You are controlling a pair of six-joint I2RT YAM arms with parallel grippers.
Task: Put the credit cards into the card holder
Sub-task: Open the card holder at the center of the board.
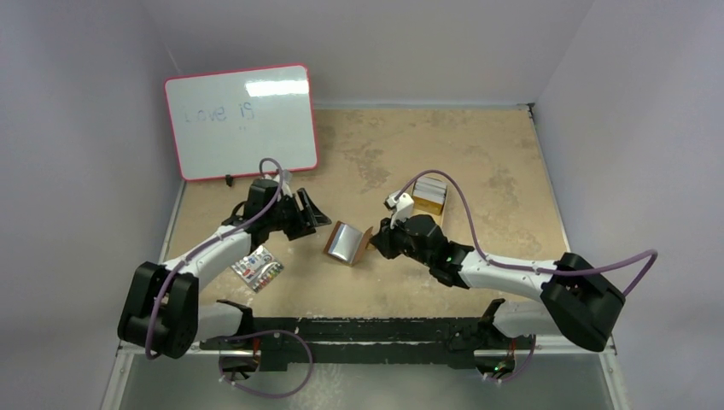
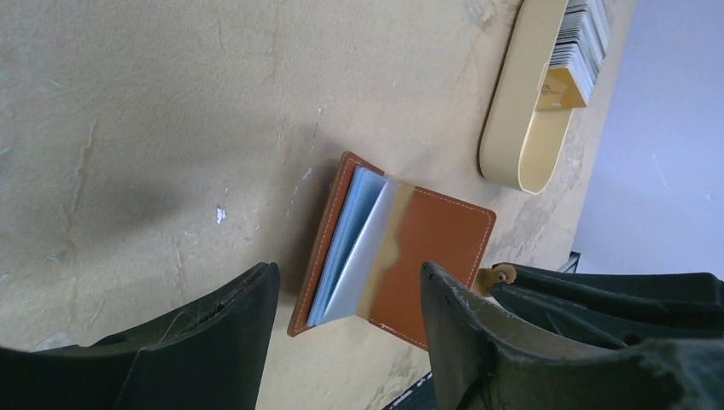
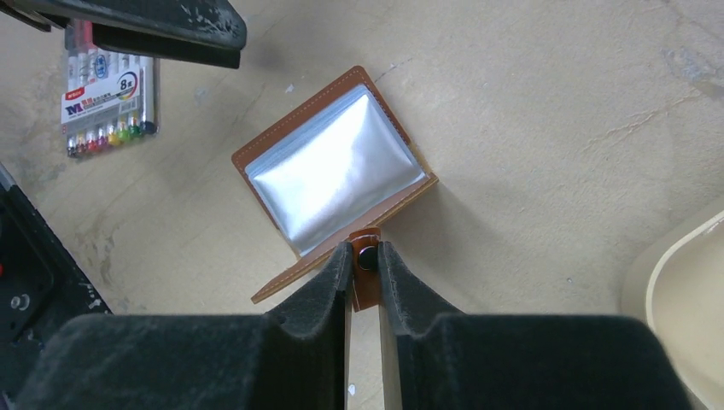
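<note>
Card holder (image 3: pixel 329 179) is found open at mid-surface (image 1: pixel 478 154), between the arms. Its snap tab is pinched by the right gripper (image 3: pixel 364 256). Left gripper (image 2: pixel 346 278) is held open, empty, just left of the holder. Credit cards (image 1: pixel 431 192) are stacked in the tan tin (image 2: pixel 521 128), beyond the right gripper and farther from the left. Holder: brown leather, pale stitching, silvery sleeves fanned.

Open brown card holder (image 3: pixel 333 166), clear sleeves
</note>
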